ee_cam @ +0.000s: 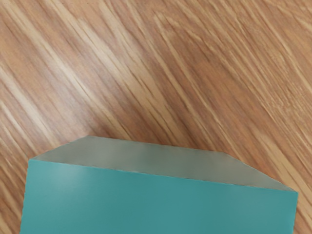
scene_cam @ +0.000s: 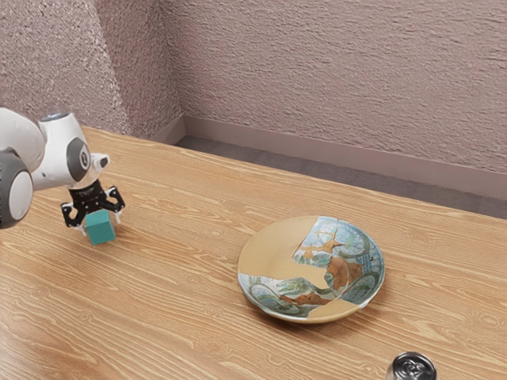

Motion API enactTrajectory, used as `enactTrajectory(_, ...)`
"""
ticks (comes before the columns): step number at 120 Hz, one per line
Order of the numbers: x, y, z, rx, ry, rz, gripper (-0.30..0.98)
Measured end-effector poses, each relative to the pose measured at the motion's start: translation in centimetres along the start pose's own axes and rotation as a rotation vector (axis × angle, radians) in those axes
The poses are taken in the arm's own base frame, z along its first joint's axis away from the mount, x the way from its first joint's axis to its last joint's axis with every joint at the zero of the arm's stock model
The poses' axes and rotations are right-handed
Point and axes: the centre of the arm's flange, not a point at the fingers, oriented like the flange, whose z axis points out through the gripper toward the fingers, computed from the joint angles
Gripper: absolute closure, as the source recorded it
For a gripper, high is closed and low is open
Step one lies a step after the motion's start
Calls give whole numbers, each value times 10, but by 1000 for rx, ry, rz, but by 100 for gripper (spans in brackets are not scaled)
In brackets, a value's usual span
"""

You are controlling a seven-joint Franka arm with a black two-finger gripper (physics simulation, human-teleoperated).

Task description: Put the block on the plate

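Observation:
The black gripper (scene_cam: 101, 222) is low over the table at the exterior view's left, pointing down. Its fingers stand wide apart, one on either side of the teal block (scene_cam: 101, 229), and are open. The block's lower part shows below the fingertips. In the wrist view the block (ee_cam: 161, 204) lies large at the lower edge, with a greyish side face and wood beyond it. A round plate (scene_cam: 277, 245) with a tan and blue-green painted pattern rests on the table, apart from the block toward the exterior view's right.
A dark can (scene_cam: 413, 368) with a metallic top stands near the exterior view's lower edge, in front of the plate toward the right. The wooden table (scene_cam: 182, 269) carries all of these, and a rough wall (scene_cam: 333, 87) rises behind its far edge.

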Motion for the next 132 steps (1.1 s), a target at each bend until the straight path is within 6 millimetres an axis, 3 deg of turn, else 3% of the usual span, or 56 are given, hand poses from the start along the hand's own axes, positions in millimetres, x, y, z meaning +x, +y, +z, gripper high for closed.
enactTrajectory(31, 11, -3, 7, -15, 2, 24, 1)
enactTrajectory(75, 18, 0, 2, -25, -8, 86, 24)
enactTrajectory(105, 17, 0, 2, -21, -29, 122, 28)
enactTrajectory(123, 18, 3, -18, -36, -33, 138, 29)
enactTrajectory(132, 10, 16, -35, -63, -37, 164, 30)
